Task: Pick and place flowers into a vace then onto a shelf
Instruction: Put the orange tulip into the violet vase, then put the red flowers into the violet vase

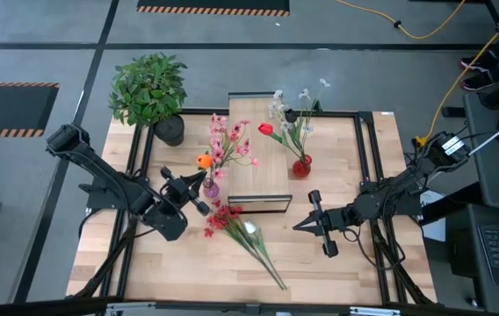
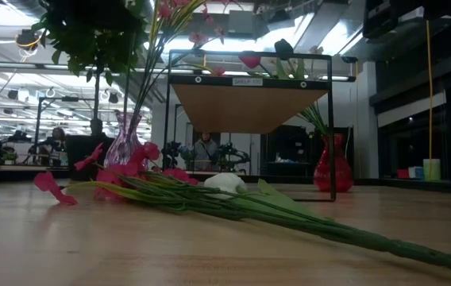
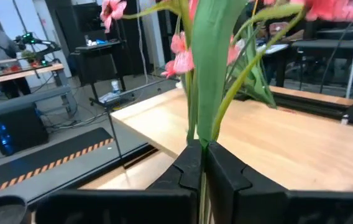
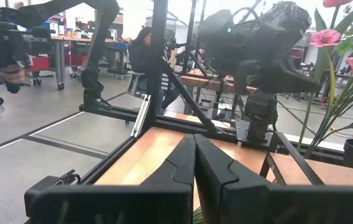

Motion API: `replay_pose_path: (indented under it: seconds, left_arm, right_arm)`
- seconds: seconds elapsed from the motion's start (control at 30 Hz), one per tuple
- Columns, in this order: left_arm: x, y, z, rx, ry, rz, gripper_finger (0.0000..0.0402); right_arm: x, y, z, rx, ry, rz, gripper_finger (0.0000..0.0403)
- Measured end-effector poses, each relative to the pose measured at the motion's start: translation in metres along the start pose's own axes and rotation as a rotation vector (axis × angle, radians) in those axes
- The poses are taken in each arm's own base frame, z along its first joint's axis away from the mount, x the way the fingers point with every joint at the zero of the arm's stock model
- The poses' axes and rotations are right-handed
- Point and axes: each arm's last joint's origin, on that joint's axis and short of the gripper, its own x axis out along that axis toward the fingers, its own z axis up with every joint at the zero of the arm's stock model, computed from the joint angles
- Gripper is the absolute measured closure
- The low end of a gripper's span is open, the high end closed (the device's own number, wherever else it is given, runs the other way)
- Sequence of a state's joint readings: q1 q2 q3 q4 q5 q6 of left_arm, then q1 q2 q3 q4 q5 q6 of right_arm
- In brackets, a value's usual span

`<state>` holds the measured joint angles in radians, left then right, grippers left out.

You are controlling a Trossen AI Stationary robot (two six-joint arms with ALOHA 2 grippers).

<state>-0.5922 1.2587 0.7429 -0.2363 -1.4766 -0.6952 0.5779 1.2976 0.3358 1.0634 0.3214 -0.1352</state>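
In the high view my left gripper (image 1: 197, 190) is at the left side of a purple vase (image 1: 211, 188) and is shut on an orange tulip beside pink flowers. The vase stands on the table to the left of the shelf (image 1: 258, 162). More loose flowers (image 1: 242, 233), with red and white blossoms, lie flat on the table, also seen in the low view as flowers (image 2: 233, 199). My right gripper (image 1: 300, 226) is shut, to the right of these flowers and apart from them. A red vase (image 1: 301, 166) holds white flowers and a red tulip. My left gripper pinches the green stem (image 3: 206, 118) of the orange tulip between its two fingers (image 3: 226, 177). It comes level from the table's left, with the fingers across the stem. The stem stands upright and rises above the fingers. Its lower end is hidden below the fingers, by the purple vase.
A bushy potted plant (image 1: 148, 88) stands at the table's far left corner. Black frame rails (image 1: 368, 158) run along the table's sides. Bare tabletop (image 1: 346, 272) lies near the front edge. People sit in the room beyond, seen in the right wrist view.
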Motion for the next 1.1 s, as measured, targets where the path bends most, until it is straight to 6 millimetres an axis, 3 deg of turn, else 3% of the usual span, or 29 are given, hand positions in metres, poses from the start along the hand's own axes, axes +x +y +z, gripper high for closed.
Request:
replay_pose_path:
  seconds: [0.37, 0.67, 1.1]
  left_arm:
    - [0.008, -0.008, -0.026, -0.011, 0.003, 0.047, 0.0378]
    - [0.023, -0.012, -0.037, -0.021, 0.045, 0.077, 0.0336]
    - [0.009, -0.013, -0.037, 0.013, 0.076, -0.002, 0.0267]
  right_arm:
    - [0.0, 0.0, 0.0, 0.0, 0.0, 0.0, 0.0395]
    - [0.0, 0.0, 0.0, 0.0, 0.0, 0.0, 0.0395]
    - [0.0, 0.0, 0.0, 0.001, 0.0, 0.0, 0.0395]
